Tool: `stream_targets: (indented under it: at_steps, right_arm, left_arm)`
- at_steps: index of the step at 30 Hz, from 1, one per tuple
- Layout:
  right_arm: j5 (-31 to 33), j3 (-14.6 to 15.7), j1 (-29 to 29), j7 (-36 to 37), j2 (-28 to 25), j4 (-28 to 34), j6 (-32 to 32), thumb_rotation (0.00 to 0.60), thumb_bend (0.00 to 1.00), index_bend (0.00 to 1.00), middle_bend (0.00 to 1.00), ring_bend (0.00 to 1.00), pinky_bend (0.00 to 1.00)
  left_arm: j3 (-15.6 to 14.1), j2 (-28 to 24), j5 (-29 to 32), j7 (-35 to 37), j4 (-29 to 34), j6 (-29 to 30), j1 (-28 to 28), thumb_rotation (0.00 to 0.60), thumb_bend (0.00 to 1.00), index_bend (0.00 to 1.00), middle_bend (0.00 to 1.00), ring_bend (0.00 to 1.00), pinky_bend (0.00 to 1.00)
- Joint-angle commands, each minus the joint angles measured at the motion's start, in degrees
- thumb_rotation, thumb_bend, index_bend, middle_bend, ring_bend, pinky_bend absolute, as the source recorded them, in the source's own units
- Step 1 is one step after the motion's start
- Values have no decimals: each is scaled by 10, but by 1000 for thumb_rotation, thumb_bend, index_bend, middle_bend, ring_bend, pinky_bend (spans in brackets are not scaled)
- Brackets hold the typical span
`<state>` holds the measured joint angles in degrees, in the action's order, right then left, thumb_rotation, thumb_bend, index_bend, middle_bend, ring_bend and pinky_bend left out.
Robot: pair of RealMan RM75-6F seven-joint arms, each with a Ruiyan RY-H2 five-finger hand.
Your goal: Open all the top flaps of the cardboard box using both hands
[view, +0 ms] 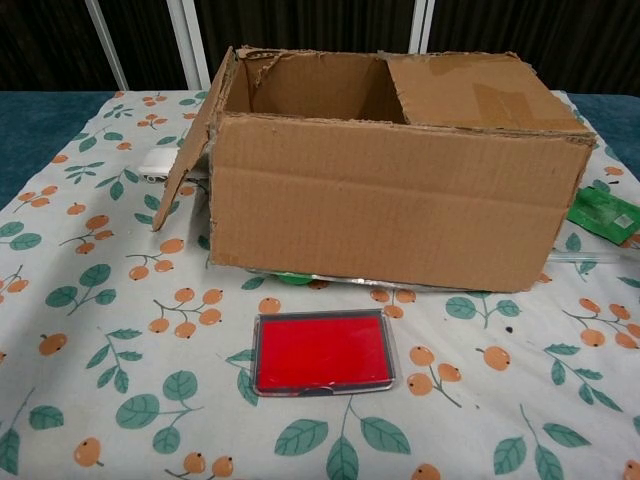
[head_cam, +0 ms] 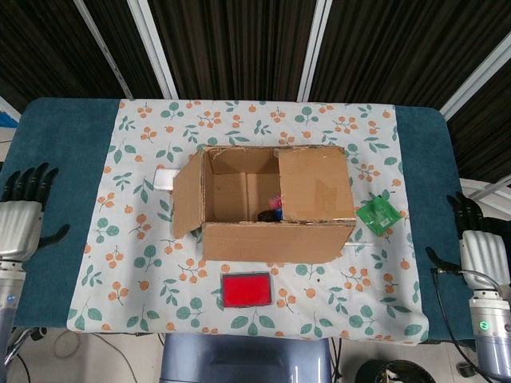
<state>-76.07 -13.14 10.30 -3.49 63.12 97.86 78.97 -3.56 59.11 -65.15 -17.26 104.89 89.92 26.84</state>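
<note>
Counter (head_cam: 64,144) under teal cover, floral cloth (head_cam: 144,263) spread over its middle. Cardboard box (head_cam: 275,239) at centre of cloth, long side facing the robot. Left flap (head_cam: 188,203) swung out and hanging down at 9 o'clock of the box; right flap (head_cam: 315,185) lying flat over the right half of the opening (tape strips visible on it in chest view). Interior open on the left half, with something dark and something pink at the bottom, too small to identify.

Left hand (head_cam: 20,223) at far 9 o'clock, over the teal edge, well apart from the box, fingers straight and spread, holding nothing. Right hand (head_cam: 477,247) at far 3 o'clock past the counter edge, likewise well apart, fingers extended, thumb out, nothing held.

Red card case (head_cam: 247,290) at 6 o'clock of the box, near its front wall, flat on the cloth. Green packet (head_cam: 378,215) at 3 o'clock, just beside the box's right end. White flat object (head_cam: 166,179) at 9 o'clock, partly behind the hanging flap.
</note>
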Motion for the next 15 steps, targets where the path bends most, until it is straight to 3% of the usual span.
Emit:
stream_targets:
  at_steps: [1,4,5,9,15]
  right_arm:
    - [-9,-23,49,-45,-32,31,-47,600,353,0,0,2,228]
    - [-15,-36,87,-78,-47,51,-82,600,412,0,0,2,228]
    - [-26,-50,127,-104,-56,60,-119,600,426,0,0,2,228]
    - [-6,-76,199,-159,-63,72,-186,600,510,1,0,6,228]
    - [33,-97,286,-206,-47,66,-263,600,830,146,78,71,232]
  left_arm:
    - [-3,62,-26,23,-70,50,-56,600,180,0,0,0,0]
    - [2,83,-31,43,-104,53,-76,600,180,0,0,0,0]
    - [4,90,-32,57,-121,50,-83,600,180,0,0,0,0]
    - [18,99,-40,81,-147,38,-94,600,180,0,0,0,0]
    - [33,102,-53,101,-165,28,-103,600,181,0,0,0,0]
